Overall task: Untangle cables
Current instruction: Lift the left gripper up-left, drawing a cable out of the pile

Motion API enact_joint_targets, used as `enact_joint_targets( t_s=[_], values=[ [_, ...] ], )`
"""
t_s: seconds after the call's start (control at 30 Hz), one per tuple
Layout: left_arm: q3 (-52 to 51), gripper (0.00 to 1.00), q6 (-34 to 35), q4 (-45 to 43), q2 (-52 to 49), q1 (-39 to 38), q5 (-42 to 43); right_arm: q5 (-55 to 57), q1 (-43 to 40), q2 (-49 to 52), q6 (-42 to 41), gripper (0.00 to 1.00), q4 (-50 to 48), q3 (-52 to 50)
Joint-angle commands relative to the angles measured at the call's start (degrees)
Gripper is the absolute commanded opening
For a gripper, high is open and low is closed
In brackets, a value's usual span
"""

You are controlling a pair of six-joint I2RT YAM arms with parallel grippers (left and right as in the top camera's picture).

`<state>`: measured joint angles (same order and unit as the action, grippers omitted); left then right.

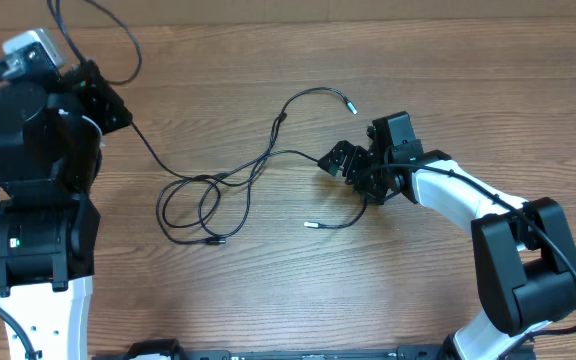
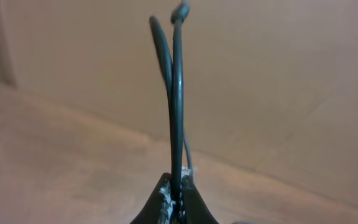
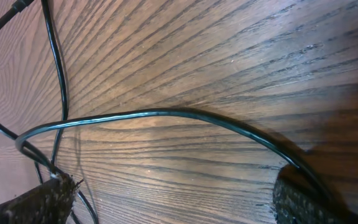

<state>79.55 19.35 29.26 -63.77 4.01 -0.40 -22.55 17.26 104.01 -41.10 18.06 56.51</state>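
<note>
Tangle first: the thin black cables [image 1: 213, 190] with small silvery plug tips lie in loose, overlapping loops on the brown wood-grain desk [image 1: 438, 60], roughly midway between my two arms. One plug tip [image 1: 351, 106] points right and toward the near edge. Another lies closer to the arm bases beside the right arm, and a third end sits at the near side of the loops. One strand runs out of the loops up to the left arm.

My left fingers [image 2: 161, 202] are clenched on that strand. In the left wrist view two runs of cable rise straight from the pinch, so I judge it is caught at a fold and not at an end. My right fingers [image 3: 45, 202] are spread wide and low over the desk at the right side of the tangle. One strand arches across the gap between them, not gripped.

I expect these cables to be very light, limp and a little springy. They will likely drag along instead of lifting cleanly, and the smooth jacket may slip through a loose pinch. I would take hold on bare cable just beside a plug tip or a crossing, not on the plug itself. Then I would pull slowly, so the loops open instead of cinching into a knot.
</note>
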Motion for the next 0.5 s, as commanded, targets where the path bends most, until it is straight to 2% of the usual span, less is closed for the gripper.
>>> enact_joint_targets(
  t_s=[0.0, 0.23, 0.47],
  values=[
    [1.3, 0.04, -7.6, -4.5, 1.3, 0.1, 7.3, 2.6, -0.2, 0.5, 0.6, 1.0, 0.6, -0.3],
    [1.3, 0.04, -7.8, -10.7, 5.2, 0.1, 5.7, 2.6, -0.2, 0.5, 0.6, 1.0, 0.6, -0.3],
    [1.2, 0.04, -7.5, -9.2, 5.2, 0.1, -6.2, 2.6, -0.2, 0.5, 0.6, 1.0, 0.6, -0.2]
  ],
)
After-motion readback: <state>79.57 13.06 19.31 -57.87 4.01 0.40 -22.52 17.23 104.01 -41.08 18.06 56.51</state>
